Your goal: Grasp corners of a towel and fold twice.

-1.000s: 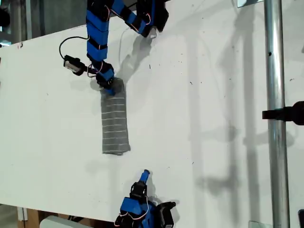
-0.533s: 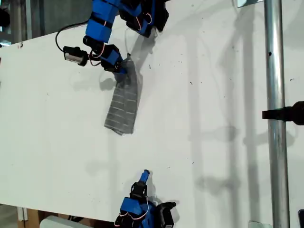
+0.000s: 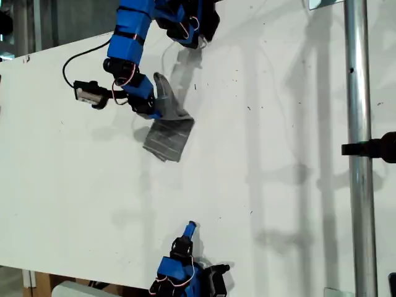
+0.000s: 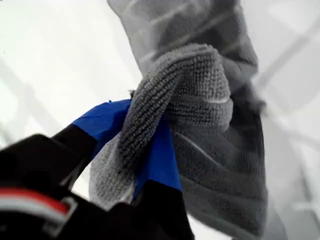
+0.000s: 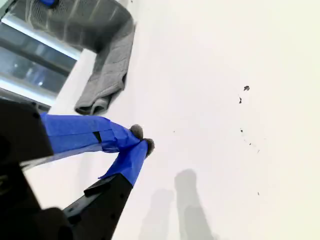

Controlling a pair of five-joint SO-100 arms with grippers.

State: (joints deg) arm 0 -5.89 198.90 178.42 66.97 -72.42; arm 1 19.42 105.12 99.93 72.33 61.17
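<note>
The grey striped towel (image 3: pixel 168 137) hangs bunched from my first gripper (image 3: pixel 156 111) in the upper left of the exterior view, with its lower end resting on the white table (image 3: pixel 278 154). In the first wrist view my first gripper (image 4: pixel 145 150) is shut on a thick fold of the towel (image 4: pixel 200 100), and the corners are buried in the bunch. My second gripper (image 3: pixel 190 228) sits low by the table's near edge, shut with nothing in it. Seen in the second wrist view, its blue-taped tips meet at my second gripper (image 5: pixel 140 142), far from the towel (image 5: pixel 107 80).
A vertical metal pole (image 3: pixel 357 148) with a black clamp (image 3: pixel 374 148) stands on the exterior view's right. The first arm's base (image 3: pixel 192 21) sits at the table's far edge. A small camera on a cable (image 3: pixel 86 93) hangs beside the first arm.
My first gripper has lifted the towel's far end off the table. The towel went from a long flat strip to a raised bunch, its free end dragged towards the first arm. My second arm stayed still.
</note>
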